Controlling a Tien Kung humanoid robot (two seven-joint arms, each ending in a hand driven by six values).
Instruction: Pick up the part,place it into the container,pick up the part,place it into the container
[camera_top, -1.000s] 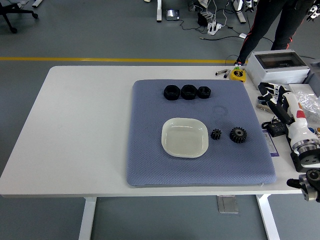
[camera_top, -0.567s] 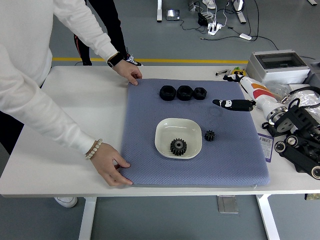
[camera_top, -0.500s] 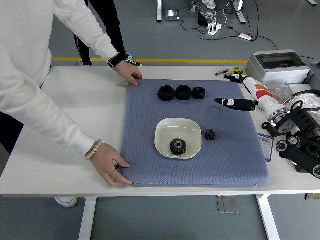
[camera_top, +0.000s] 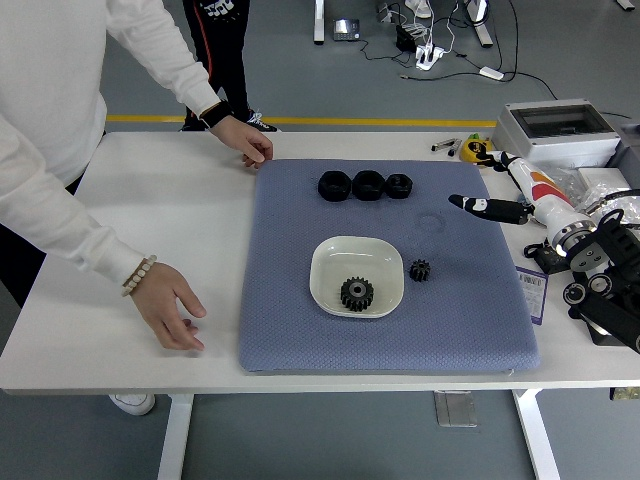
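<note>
A white dish (camera_top: 330, 262) sits in the middle of a blue-grey mat (camera_top: 300, 330). A large black gear (camera_top: 356, 293) lies inside the dish. A small black gear (camera_top: 420, 269) lies on the mat just right of the dish. My right hand (camera_top: 487, 208) hovers over the mat's right edge, behind and to the right of the small gear, with its fingers stretched out and empty. My left arm is out of view.
Three black ring parts (camera_top: 368, 184) sit in a row at the mat's back. A person stands at the left, one hand (camera_top: 245, 140) by the mat's back left corner, the other (camera_top: 172, 308) on the table. A grey box (camera_top: 560, 130), a yellow tape measure (camera_top: 476, 150) and bags (camera_top: 612, 195) lie at the right.
The large gear, on the mat a second ago, now lies in the dish. The person's hands have let go of the mat's left edge. My right hand drew back slightly to the right.
</note>
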